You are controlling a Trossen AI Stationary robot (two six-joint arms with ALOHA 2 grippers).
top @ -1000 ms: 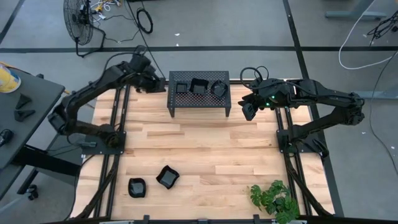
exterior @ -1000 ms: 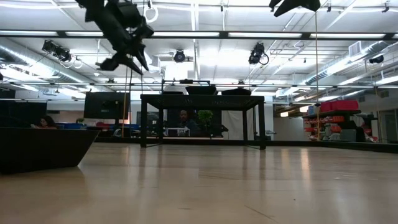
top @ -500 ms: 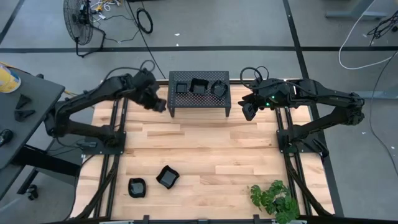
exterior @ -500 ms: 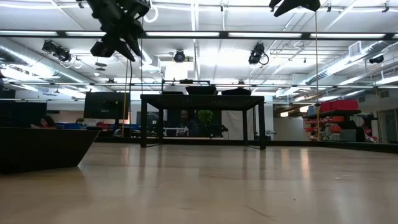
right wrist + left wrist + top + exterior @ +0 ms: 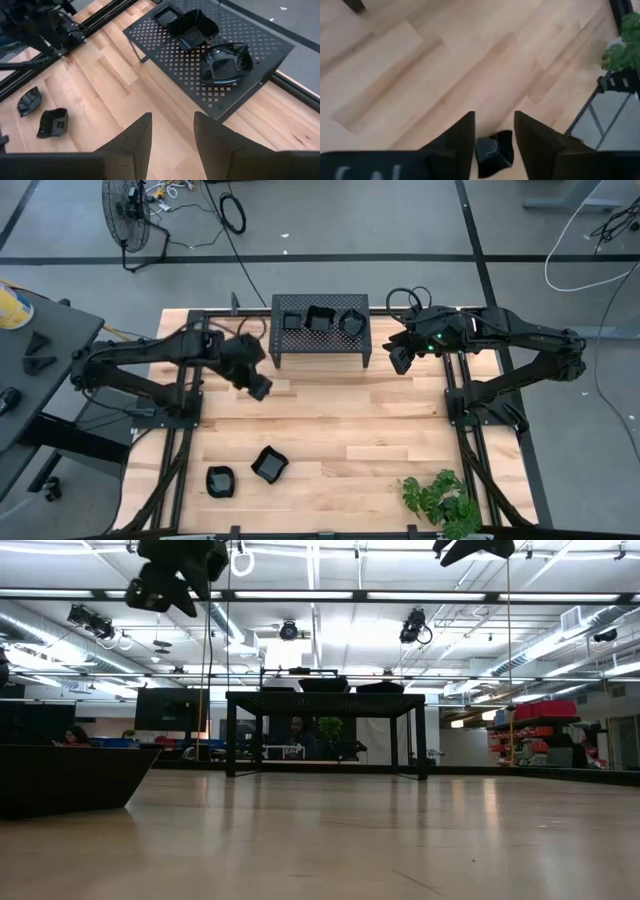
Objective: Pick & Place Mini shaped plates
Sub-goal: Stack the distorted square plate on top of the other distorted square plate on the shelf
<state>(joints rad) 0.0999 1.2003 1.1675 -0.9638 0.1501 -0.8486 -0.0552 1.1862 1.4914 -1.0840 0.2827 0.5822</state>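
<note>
On stand (image 5: 320,345): 3 plates (image 5: 321,318) in a row; both arms' fingers (image 5: 462,137) spread, holding nothing.

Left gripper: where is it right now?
In the high view the left gripper hangs empty over bare wood just left-front of the perforated stand, its fingers apart, between the stand and the two plates near the table's front-left edge.

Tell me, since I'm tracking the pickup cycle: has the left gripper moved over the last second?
Yes. The left gripper, jaws open and empty, swung away from the perforated stand toward the two plates on the wood.
</note>
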